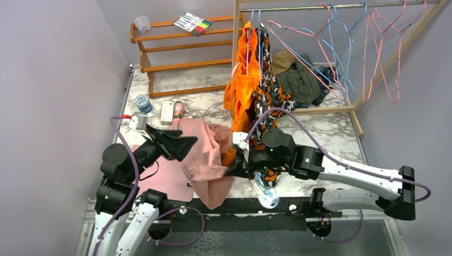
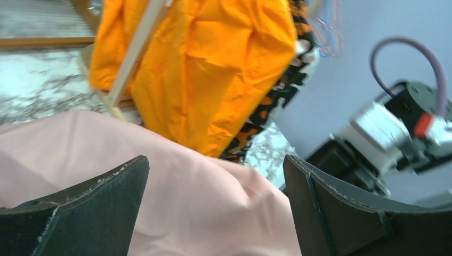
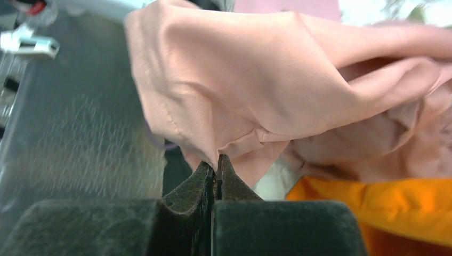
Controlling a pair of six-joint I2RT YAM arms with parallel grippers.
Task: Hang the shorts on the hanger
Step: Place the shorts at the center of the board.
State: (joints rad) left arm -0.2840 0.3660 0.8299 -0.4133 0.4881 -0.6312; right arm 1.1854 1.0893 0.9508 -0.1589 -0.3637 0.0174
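1. From above: the dusty-pink shorts [image 1: 205, 154] lie heaped on the marble worktop [image 1: 330, 133] between the two arms, their long axis running from far to near and the lower end spilling over the near edge; the left hand [image 1: 189, 149] hangs at their left side with its fingers spread wide, holding nothing; the right hand [image 1: 233, 169] is at their right edge. A pink wire hanger [image 1: 398, 69] hangs on the rail [image 1: 298, 6] at the far right, well apart from both hands and, I'd judge, nearer the right arm; I cannot tell which pink one is meant.

2. Left wrist: the left hand [image 2: 216, 160] shows both fingers [image 2: 96, 208] far apart; the shorts [image 2: 213, 213] lie just below and between them, unpinched; the plain orange garment [image 2: 213, 64] hangs beyond.

3. Right wrist: the right hand [image 3: 216, 165] is clamped tight on a fold at the hem of the shorts [image 3: 256, 80], the cloth bunching up from the tips; the orange garment [image 3: 373, 213] is at lower right.
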